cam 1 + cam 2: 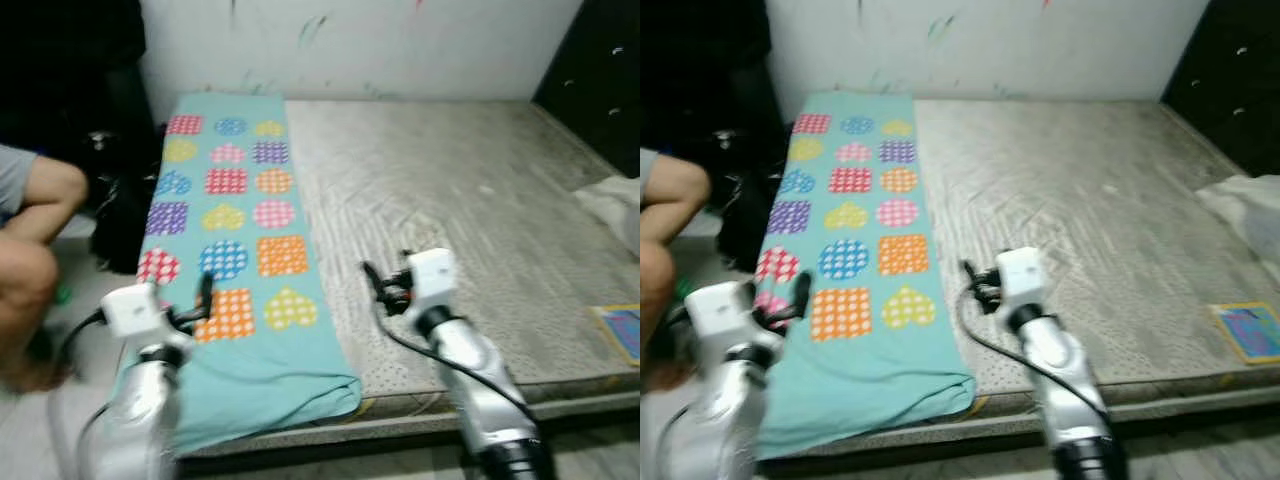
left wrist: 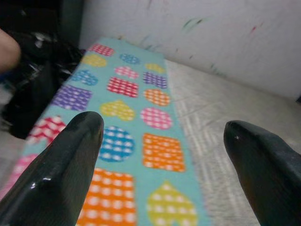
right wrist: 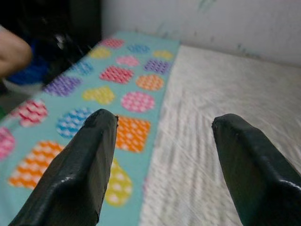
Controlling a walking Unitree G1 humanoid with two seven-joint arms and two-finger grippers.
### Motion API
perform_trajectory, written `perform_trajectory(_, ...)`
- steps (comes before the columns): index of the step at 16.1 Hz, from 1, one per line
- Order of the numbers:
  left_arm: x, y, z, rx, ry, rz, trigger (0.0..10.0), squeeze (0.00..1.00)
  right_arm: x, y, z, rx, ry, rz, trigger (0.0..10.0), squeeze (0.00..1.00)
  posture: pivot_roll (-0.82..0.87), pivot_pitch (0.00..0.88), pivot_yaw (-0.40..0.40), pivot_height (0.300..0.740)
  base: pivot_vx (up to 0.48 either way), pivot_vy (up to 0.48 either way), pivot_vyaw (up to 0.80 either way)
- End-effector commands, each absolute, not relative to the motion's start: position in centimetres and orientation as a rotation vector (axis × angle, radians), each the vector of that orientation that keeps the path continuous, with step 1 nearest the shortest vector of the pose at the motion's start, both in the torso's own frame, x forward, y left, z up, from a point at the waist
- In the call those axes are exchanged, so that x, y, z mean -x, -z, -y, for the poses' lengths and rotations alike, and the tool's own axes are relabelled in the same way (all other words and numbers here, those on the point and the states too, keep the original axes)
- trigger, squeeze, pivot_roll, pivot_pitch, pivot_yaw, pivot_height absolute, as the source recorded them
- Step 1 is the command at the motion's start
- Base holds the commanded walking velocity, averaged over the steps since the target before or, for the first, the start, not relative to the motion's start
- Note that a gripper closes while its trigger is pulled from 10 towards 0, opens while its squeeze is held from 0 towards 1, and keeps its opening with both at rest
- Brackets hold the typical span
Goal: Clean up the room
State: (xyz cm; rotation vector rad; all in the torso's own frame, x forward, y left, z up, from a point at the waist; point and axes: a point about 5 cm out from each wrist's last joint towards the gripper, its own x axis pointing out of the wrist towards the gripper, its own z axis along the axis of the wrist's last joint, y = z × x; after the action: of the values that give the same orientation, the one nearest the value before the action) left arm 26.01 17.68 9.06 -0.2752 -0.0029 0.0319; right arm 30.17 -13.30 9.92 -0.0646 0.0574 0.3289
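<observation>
Your left tool (image 2: 162, 174) is spread wide with nothing between its fingers (image 2: 61, 174), and it hovers above the near end of the turquoise blanket (image 1: 240, 300), the one printed with dotted hearts, circles and squares. That blanket lies folded in a long strip down the left side of the bare grey mattress (image 1: 470, 200), directly beneath and ahead of this tool, and its near edge droops over the mattress corner. Your right tool (image 3: 162, 169) is likewise wide open and empty; it sits above the mattress with the blanket's right edge just to its left. Well off to the right of the right tool, at the mattress edge, lies a small flat blue and yellow item (image 1: 622, 330), too blurred to name, and beyond that a heap of white cloth (image 1: 615, 205). Left of your left tool, beside the bed, a person's arm and knee (image 1: 35, 230) show.
</observation>
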Motion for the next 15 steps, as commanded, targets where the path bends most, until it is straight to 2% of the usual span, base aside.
perform_trajectory(1, -25.72, -8.82, -17.86, 0.265, -0.027, -0.004, 10.0, 0.00, -30.21, -9.97, 13.11, 0.063, -0.333, -0.057, 10.0, 0.00, -0.13, 0.000, -0.045, 0.740, 0.247, 0.000, 0.00)
perform_trajectory(11, -25.70, -8.78, -17.87, 0.262, -0.030, -0.007, 10.0, 0.00, -30.22, -9.96, 13.08, 0.065, -0.336, -0.057, 10.0, 0.00, -0.12, 0.000, -0.046, 0.740, 0.286, 0.000, 0.00)
perform_trajectory(15, -25.67, -8.50, -18.02, 0.269, -0.046, -0.020, 10.0, 0.00, -30.22, -9.85, 13.18, 0.069, -0.333, -0.058, 10.0, 0.00, -0.12, 0.000, -0.043, 0.740, 0.000, 0.000, 0.00)
